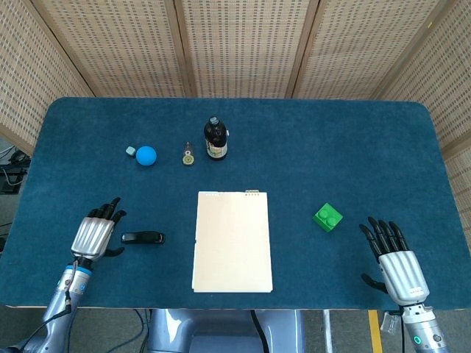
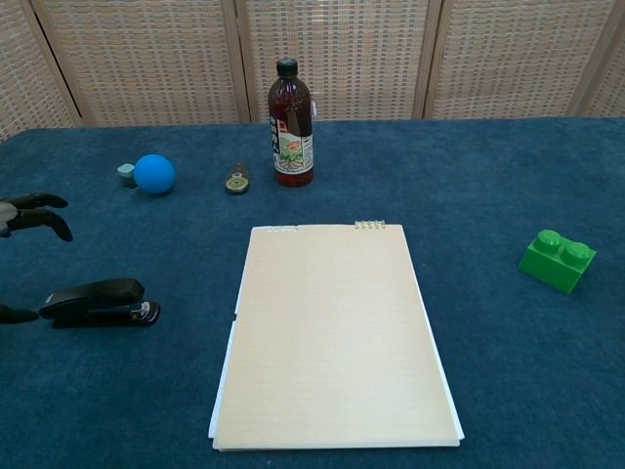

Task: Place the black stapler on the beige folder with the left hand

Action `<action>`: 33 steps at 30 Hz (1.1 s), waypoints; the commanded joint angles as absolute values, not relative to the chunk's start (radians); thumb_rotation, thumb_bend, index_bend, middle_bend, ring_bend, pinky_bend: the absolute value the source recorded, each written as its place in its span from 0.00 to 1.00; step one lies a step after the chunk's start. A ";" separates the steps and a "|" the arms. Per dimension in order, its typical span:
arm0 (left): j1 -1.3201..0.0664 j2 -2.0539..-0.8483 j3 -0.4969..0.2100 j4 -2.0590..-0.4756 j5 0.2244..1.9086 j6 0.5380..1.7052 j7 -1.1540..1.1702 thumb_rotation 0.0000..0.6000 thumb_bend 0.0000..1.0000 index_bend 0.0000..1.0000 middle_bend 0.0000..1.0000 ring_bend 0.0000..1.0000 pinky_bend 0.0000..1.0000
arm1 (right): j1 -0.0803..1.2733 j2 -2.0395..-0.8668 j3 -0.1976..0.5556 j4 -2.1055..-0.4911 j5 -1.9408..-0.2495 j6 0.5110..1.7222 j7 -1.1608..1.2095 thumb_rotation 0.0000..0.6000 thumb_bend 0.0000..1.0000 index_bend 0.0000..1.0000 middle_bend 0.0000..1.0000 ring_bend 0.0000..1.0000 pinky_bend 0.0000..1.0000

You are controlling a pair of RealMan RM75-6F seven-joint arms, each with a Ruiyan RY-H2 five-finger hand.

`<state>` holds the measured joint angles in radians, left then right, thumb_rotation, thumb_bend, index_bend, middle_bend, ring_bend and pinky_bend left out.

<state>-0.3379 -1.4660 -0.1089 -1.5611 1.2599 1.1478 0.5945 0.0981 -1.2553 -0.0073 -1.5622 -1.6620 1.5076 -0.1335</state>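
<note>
The black stapler (image 1: 143, 237) (image 2: 98, 302) lies flat on the blue table, left of the beige folder (image 1: 232, 241) (image 2: 334, 337), which lies in the table's middle. My left hand (image 1: 95, 234) (image 2: 23, 217) hovers just left of the stapler with its fingers spread, holding nothing; the thumb reaches toward the stapler's left end. In the chest view only its fingertips show at the left edge. My right hand (image 1: 397, 263) hovers open near the table's front right corner, far from both.
A dark bottle (image 1: 215, 138) (image 2: 291, 124), a small round item (image 1: 188, 155), a blue ball (image 1: 146, 155) (image 2: 153, 174) and a small grey piece (image 1: 130, 151) stand at the back. A green brick (image 1: 327, 218) (image 2: 558, 260) sits right of the folder.
</note>
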 commanded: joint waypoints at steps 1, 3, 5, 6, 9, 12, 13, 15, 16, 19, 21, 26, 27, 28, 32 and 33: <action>-0.364 -1.502 -0.109 -1.553 1.236 1.129 0.634 1.00 0.17 0.27 0.09 0.16 0.25 | 0.098 -1.254 -0.007 -1.563 -1.661 1.508 -0.131 1.00 0.13 0.00 0.00 0.00 0.00; -0.376 -1.521 -0.112 -1.552 1.220 1.124 0.653 1.00 0.17 0.28 0.09 0.16 0.25 | 0.098 -1.253 -0.007 -1.563 -1.663 1.509 -0.127 1.00 0.13 0.00 0.00 0.00 0.00; -0.390 -1.544 -0.113 -1.548 1.198 1.116 0.674 1.00 0.17 0.29 0.10 0.17 0.25 | 0.098 -1.253 -0.007 -1.562 -1.666 1.511 -0.124 1.00 0.13 0.00 0.00 0.00 0.00; -0.397 -1.554 -0.113 -1.543 1.190 1.112 0.685 1.00 0.18 0.29 0.10 0.17 0.26 | 0.098 -1.253 -0.008 -1.562 -1.666 1.511 -0.122 1.00 0.13 0.00 0.00 0.00 0.00; -0.412 -1.582 -0.115 -1.525 1.167 1.109 0.711 1.00 0.22 0.31 0.11 0.18 0.28 | 0.098 -1.251 -0.008 -1.562 -1.666 1.512 -0.118 1.00 0.13 0.00 0.00 0.00 0.00; -0.422 -1.600 -0.117 -1.515 1.151 1.104 0.716 1.00 0.25 0.34 0.13 0.19 0.29 | 0.098 -1.250 -0.007 -1.562 -1.666 1.513 -0.114 1.00 0.13 0.00 0.00 0.00 0.00; -0.426 -1.607 -0.116 -1.510 1.146 1.103 0.718 1.00 0.26 0.35 0.14 0.19 0.29 | 0.098 -1.250 -0.007 -1.562 -1.666 1.513 -0.113 1.00 0.13 0.00 0.00 0.00 0.00; -0.433 -1.621 -0.114 -1.497 1.140 1.103 0.725 1.00 0.36 0.40 0.17 0.22 0.32 | 0.098 -1.249 -0.006 -1.561 -1.666 1.512 -0.111 1.00 0.13 0.00 0.00 0.00 0.00; -0.436 -1.629 -0.112 -1.490 1.138 1.104 0.730 1.00 0.39 0.43 0.20 0.24 0.33 | 0.099 -1.249 -0.006 -1.560 -1.665 1.512 -0.110 1.00 0.13 0.00 0.00 0.00 0.00; -0.446 -1.665 -0.104 -1.458 1.145 1.115 0.739 1.00 0.55 0.59 0.33 0.36 0.42 | 0.098 -1.249 -0.006 -1.560 -1.668 1.515 -0.106 1.00 0.13 0.00 0.00 0.00 0.00; -0.452 -1.703 -0.096 -1.414 1.168 1.131 0.734 1.00 0.63 0.73 0.46 0.47 0.50 | 0.098 -1.248 -0.005 -1.559 -1.668 1.516 -0.103 1.00 0.13 0.00 0.00 0.00 0.00; -0.467 -1.728 -0.089 -1.369 1.239 1.153 0.666 1.00 0.66 0.83 0.55 0.54 0.55 | 0.098 -1.248 -0.004 -1.559 -1.666 1.517 -0.099 1.00 0.13 0.00 0.00 0.00 0.00; -0.471 -1.726 -0.090 -1.368 1.256 1.158 0.652 1.00 0.66 0.84 0.55 0.55 0.56 | 0.098 -1.247 -0.004 -1.559 -1.666 1.517 -0.098 1.00 0.13 0.00 0.00 0.00 0.00; -0.474 -1.723 -0.091 -1.368 1.268 1.162 0.640 1.00 0.66 0.84 0.55 0.55 0.56 | 0.098 -1.247 -0.004 -1.558 -1.666 1.517 -0.098 1.00 0.13 0.00 0.00 0.00 0.00; -0.501 -1.694 -0.108 -1.408 1.308 1.164 0.616 1.00 0.65 0.84 0.55 0.55 0.56 | 0.098 -1.246 -0.003 -1.560 -1.665 1.518 -0.096 1.00 0.13 0.00 0.00 0.00 0.00; -0.513 -1.686 -0.116 -1.425 1.316 1.161 0.619 1.00 0.65 0.84 0.55 0.55 0.56 | 0.097 -1.246 -0.003 -1.560 -1.665 1.519 -0.095 1.00 0.13 0.00 0.00 0.00 0.00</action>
<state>-0.4915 -1.7037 -0.1022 -1.3962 1.3001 1.1613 0.6228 0.0975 -1.2459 -0.0029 -1.5603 -1.6646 1.5185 -0.0954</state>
